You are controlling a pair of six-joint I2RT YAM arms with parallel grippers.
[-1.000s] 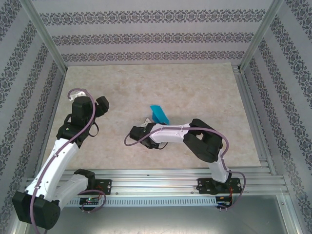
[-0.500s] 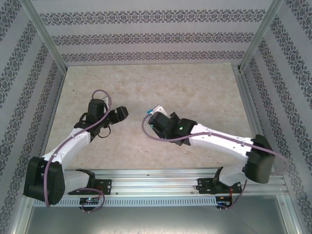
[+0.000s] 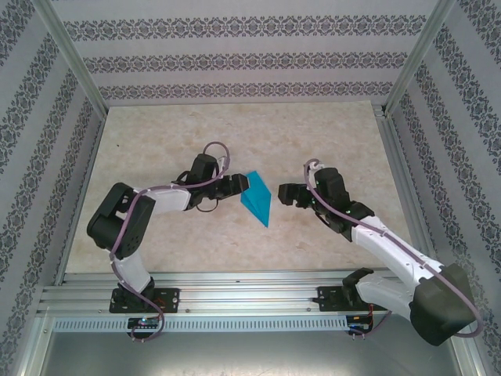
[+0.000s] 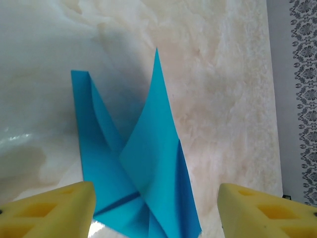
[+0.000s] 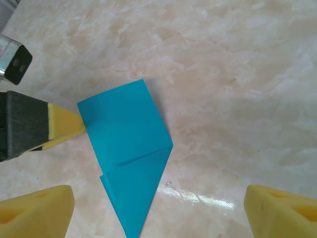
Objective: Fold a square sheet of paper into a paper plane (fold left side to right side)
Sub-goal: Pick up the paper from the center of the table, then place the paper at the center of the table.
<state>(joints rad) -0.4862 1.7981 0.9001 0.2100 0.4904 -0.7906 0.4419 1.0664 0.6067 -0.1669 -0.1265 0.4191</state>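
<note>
My left pincer (image 3: 238,185) stands partly open. Its yellow fingertips (image 4: 54,208) are apart, and the paper plane (image 3: 257,200) reaches in between them. The tip on the left of that wrist's view sits right against the paper's edge, while the other stands clear of it, so nothing is clamped. From my right wrist I see one of those tips touching the plane's blunt corner.

My right pincer (image 3: 282,193) is spread wide and holds nothing. The plane lies just ahead of it, apart from both its fingertips (image 5: 37,210).

The plane is cyan-blue paper folded to a narrow kite. It lies on the marbled table (image 3: 156,141) between my two pincers, touching the left one and a short gap from the right. Its sharp point aims back toward my bases. A crease crosses it. From the left wrist its folded layers seem to lift off the table rather than lie flat, though I cannot tell how far.
</note>
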